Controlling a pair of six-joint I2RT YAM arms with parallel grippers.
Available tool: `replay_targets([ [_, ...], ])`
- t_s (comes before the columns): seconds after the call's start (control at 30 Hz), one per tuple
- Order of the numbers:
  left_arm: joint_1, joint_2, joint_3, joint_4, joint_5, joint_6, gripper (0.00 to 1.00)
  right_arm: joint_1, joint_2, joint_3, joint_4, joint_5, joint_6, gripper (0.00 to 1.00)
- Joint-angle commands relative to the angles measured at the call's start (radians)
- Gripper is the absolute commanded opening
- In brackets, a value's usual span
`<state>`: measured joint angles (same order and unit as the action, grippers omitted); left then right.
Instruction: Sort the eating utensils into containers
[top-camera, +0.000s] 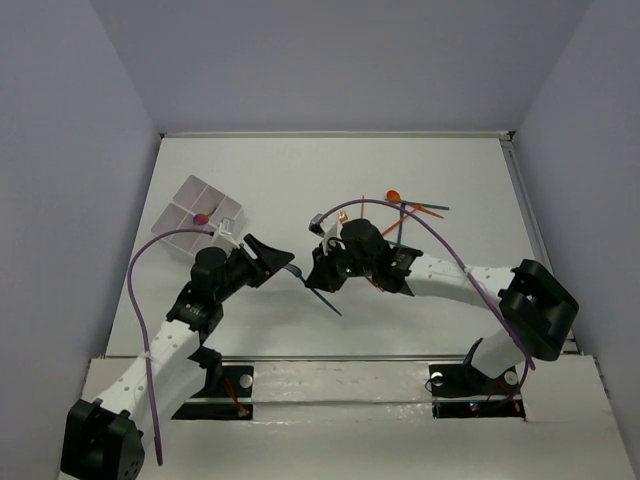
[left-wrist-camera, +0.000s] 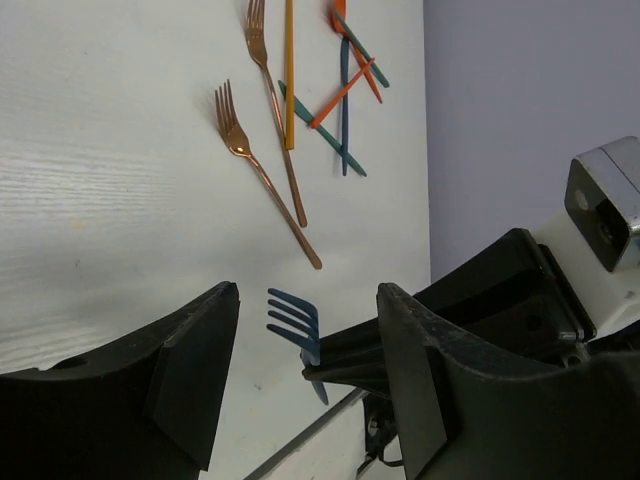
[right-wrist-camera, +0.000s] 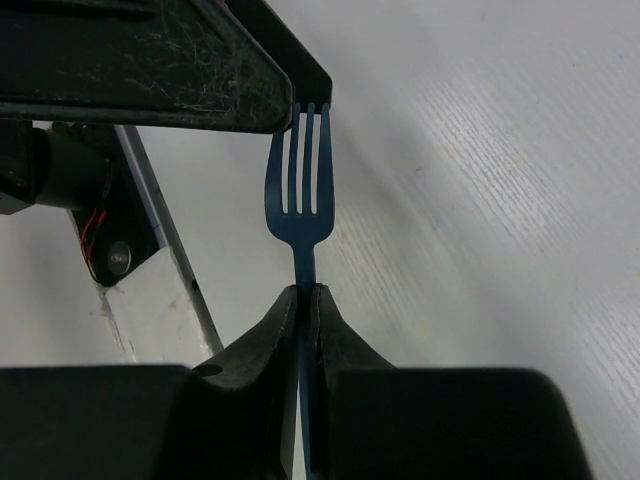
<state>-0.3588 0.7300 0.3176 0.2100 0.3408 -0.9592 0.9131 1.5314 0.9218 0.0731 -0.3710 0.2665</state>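
The teal-blue fork (right-wrist-camera: 300, 200) is pinched at its neck between the closed fingers of the right hand (right-wrist-camera: 303, 295), above the surface (top-camera: 300, 180). Its tines reach between the spread fingers of the left hand (left-wrist-camera: 308, 292), which grips nothing. The other utensils (top-camera: 405, 212) lie heaped at the far right, and the white tray (top-camera: 190, 205) sits at the far left.

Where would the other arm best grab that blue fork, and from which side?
Best the neck of the blue fork, just behind the tines: the right gripper pinches the handle, and the tine end points at the open left gripper, so come straight on, probably.
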Motion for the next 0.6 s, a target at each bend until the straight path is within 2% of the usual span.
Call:
replay_targets([
  [0.0, -0.006, -0.007, -0.017, 0.101, 0.027, -0.032, 0.67, 0.021, -0.017, 0.006, 0.088, -0.02, 0.026, 0.07],
  [0.4, -0.025, 0.014, -0.014, 0.126, 0.043, -0.041, 0.51, 0.04, -0.02, -0.003, 0.149, -0.005, 0.048, 0.07],
  [0.5, -0.025, 0.026, -0.018, 0.16, 0.059, -0.052, 0.38, 0.04, -0.016, -0.001, 0.152, 0.004, 0.048, 0.07],
  [0.53, -0.034, 0.028, -0.017, 0.164, 0.064, -0.055, 0.29, 0.04, -0.019, -0.003, 0.155, 0.01, 0.048, 0.07],
  [0.57, -0.034, 0.029, -0.015, 0.167, 0.067, -0.053, 0.26, 0.04, -0.02, -0.008, 0.157, 0.017, 0.048, 0.07],
])
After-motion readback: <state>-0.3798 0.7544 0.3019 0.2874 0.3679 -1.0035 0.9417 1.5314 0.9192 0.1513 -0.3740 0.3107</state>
